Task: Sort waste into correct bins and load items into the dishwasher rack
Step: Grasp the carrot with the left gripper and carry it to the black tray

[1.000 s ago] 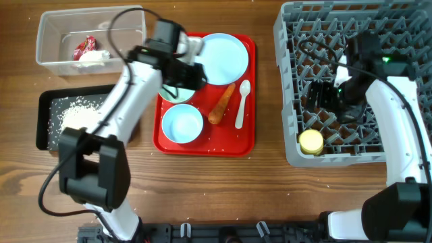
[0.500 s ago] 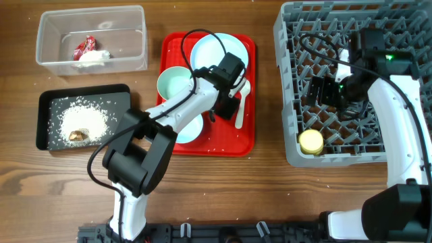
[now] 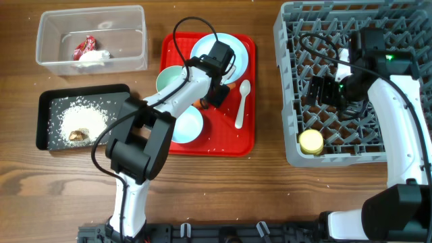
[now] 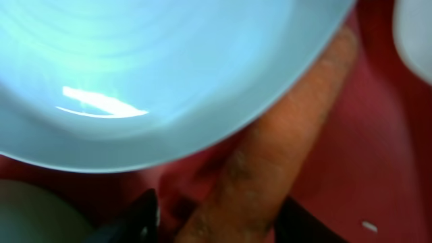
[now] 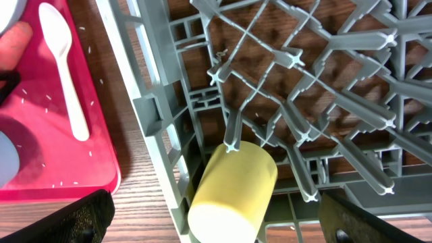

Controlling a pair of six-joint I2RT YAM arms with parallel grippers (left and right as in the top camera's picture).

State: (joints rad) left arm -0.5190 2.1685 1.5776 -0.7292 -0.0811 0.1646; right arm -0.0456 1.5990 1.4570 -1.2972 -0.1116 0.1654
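Observation:
The orange carrot (image 4: pixel 270 162) lies on the red serving tray (image 3: pixel 248 138) beside the pale-blue plate (image 3: pixel 217 55); only its ends show in the overhead view (image 3: pixel 230 87). My left gripper (image 3: pixel 217 92) is open, low over the carrot, with a finger on each side (image 4: pixel 223 226). A pale-green bowl, a pale-blue bowl (image 3: pixel 171 81) (image 3: pixel 186 125) and the white spoon (image 3: pixel 241 104) are also on the tray. My right gripper (image 3: pixel 325 91) is open and empty over the grey dishwasher rack (image 3: pixel 287 40). The yellow cup (image 5: pixel 233 192) lies in the rack's front left corner, below its fingers.
The clear tub (image 3: pixel 47 30) at the back left holds the red-and-white wrapper (image 3: pixel 84 46) and tissue. The black tray (image 3: pixel 47 101) in front of it holds white rice (image 3: pixel 84 118) and a brown lump (image 3: pixel 76 135). Rice grains are scattered on the red tray and table.
My left gripper swung right from above the back bowl and settled over the carrot. The right arm shifted slightly, then stayed still.

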